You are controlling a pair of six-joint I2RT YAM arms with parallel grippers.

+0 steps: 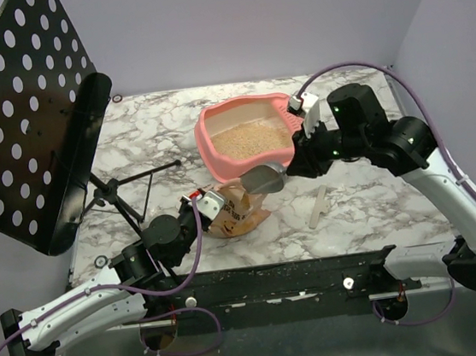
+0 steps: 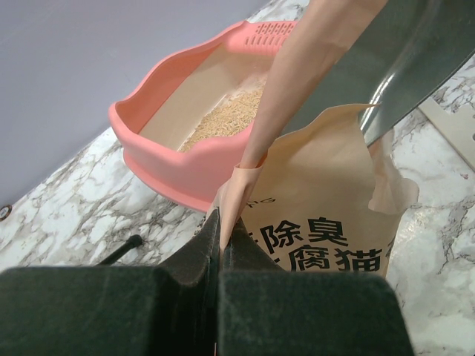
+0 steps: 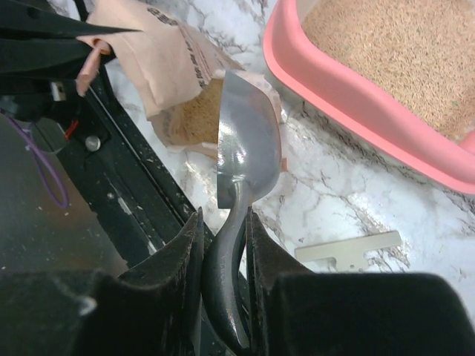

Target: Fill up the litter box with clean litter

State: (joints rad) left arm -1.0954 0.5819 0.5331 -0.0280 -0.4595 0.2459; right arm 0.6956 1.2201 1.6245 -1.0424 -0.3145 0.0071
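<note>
The pink litter box (image 1: 217, 159) stands at the back middle of the table with tan clean litter (image 1: 252, 138) spread inside; it also shows in the left wrist view (image 2: 159, 159) and the right wrist view (image 3: 349, 89). My left gripper (image 2: 220, 222) is shut on the top edge of the tan paper bag (image 2: 326, 222), which stands in front of the box (image 1: 238, 212). My right gripper (image 3: 223, 222) is shut on the handle of the silver scoop (image 3: 249, 144). The scoop (image 1: 264, 178) hangs over the bag's open mouth, where litter shows (image 3: 197, 119).
A black perforated music stand (image 1: 29, 116) on a tripod (image 1: 123, 191) fills the back left. A flat white strip (image 1: 319, 207) lies on the marble right of the bag. A black rail (image 1: 276, 285) runs along the near edge.
</note>
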